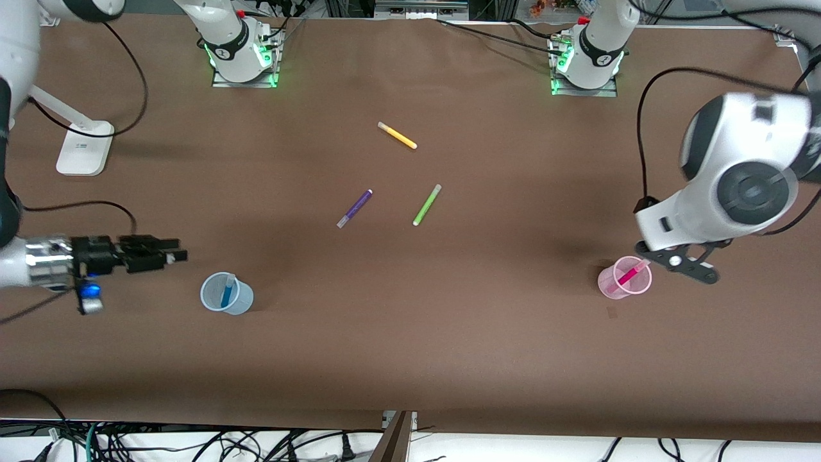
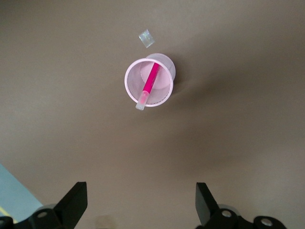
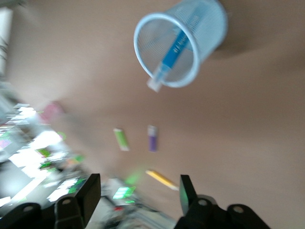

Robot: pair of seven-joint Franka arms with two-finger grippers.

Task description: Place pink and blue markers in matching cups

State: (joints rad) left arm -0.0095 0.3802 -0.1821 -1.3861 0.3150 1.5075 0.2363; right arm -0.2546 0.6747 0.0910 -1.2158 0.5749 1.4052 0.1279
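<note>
Front view: pink marker (image 1: 628,274) stands tilted inside the pink cup (image 1: 609,283) toward the left arm's end of the table, blue marker (image 1: 227,292) likewise inside the blue cup (image 1: 242,300) toward the right arm's end; the cups are well apart. Left gripper (image 1: 689,266) hangs in the air well above the level of the pink cup's rim, holding nothing; from the front its fingers are hard to read, but the left wrist view shows both fingers (image 2: 75,202) spread wide w/ bare table between them, and the pink cup (image 2: 135,93) seen from above w/ the pink marker (image 2: 151,81) leaning across it, pale cap resting on the rim. That view also picks up a small clear scrap (image 2: 146,38) on the table near the cup, which shows only as a faint mark from the front. Right gripper (image 1: 176,250) hovers over the table near the blue cup, also empty; right wrist view, blurred, shows its fingers (image 3: 90,193) apart and the blue cup (image 3: 209,33) w/ ribbed wall, blue marker (image 3: 172,50) inside, cap end poking past the rim. Mid-table, seen best from the front: purple pen (image 1: 355,208) and lime-green pen (image 1: 426,205) side by side, yellow pen (image 1: 397,136) farther from the front camera than both. The right wrist view catches all 3 as smears only.
</note>
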